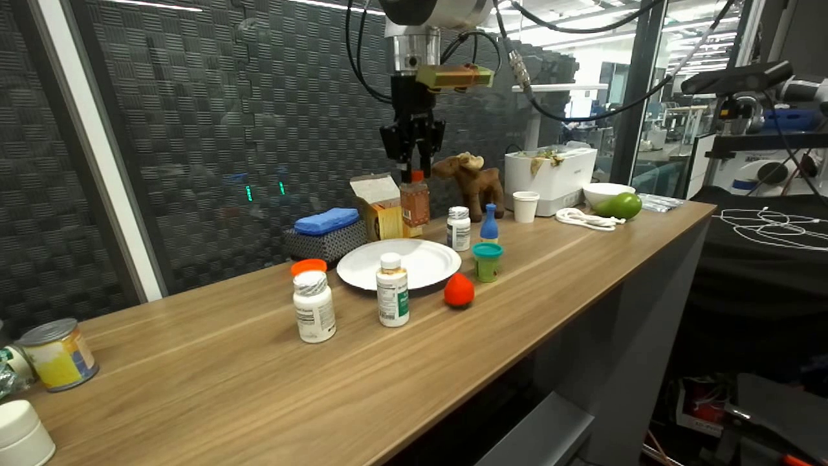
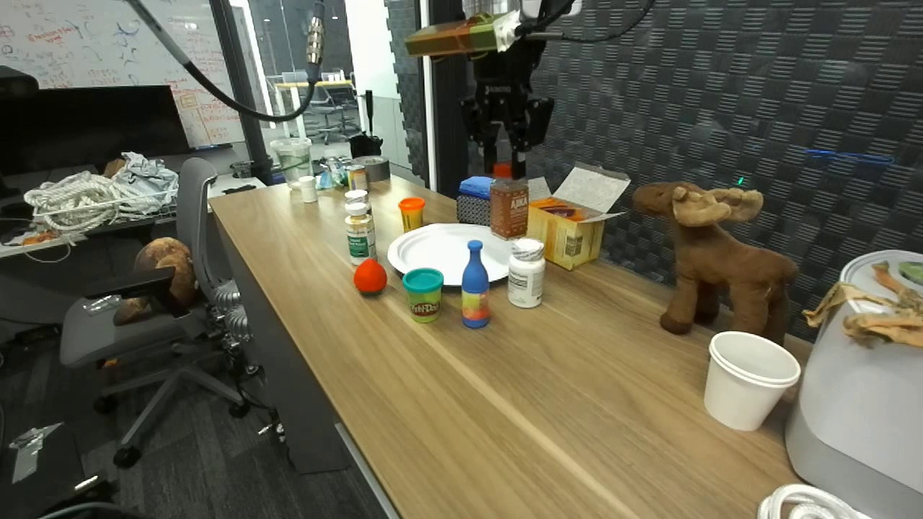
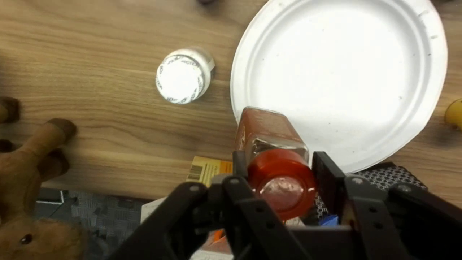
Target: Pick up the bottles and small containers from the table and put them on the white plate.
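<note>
In an exterior view, the gripper [image 1: 416, 169] stands above the bench [image 1: 550, 285], its jaws partly apart, at the width of the red cap [image 1: 418, 175] they grip. The cap belongs to a reddish-brown bottle [image 1: 414, 204], which hangs upright and clear of the white plate [image 1: 424, 255] on the bench. A green-labelled white bottle [image 1: 392, 298] and a red round object [image 1: 459, 291] stand near the plate's rim. A silver-capped white bottle [image 1: 315, 310] partly hides an orange-lidded tub [image 1: 308, 266].

In an exterior view, a blue bottle [image 2: 475, 285], a teal-lidded tub [image 2: 424, 294] and a further white bottle [image 2: 526, 274] stand upright on the bench, near the plate. A yellow box [image 2: 570, 241], flaps raised, also stands near the plate. A brown toy moose [image 2: 721, 252] and a white cup [image 2: 750, 378] stand well apart from the plate.

In the wrist view, the fingers [image 3: 327, 177] flank the cap, one on each side. The held bottle overlaps the plate's rim in line of sight. The further white bottle stands just beside the plate, apart from its rim. The yellow box and the toy moose are only partly in frame.
</note>
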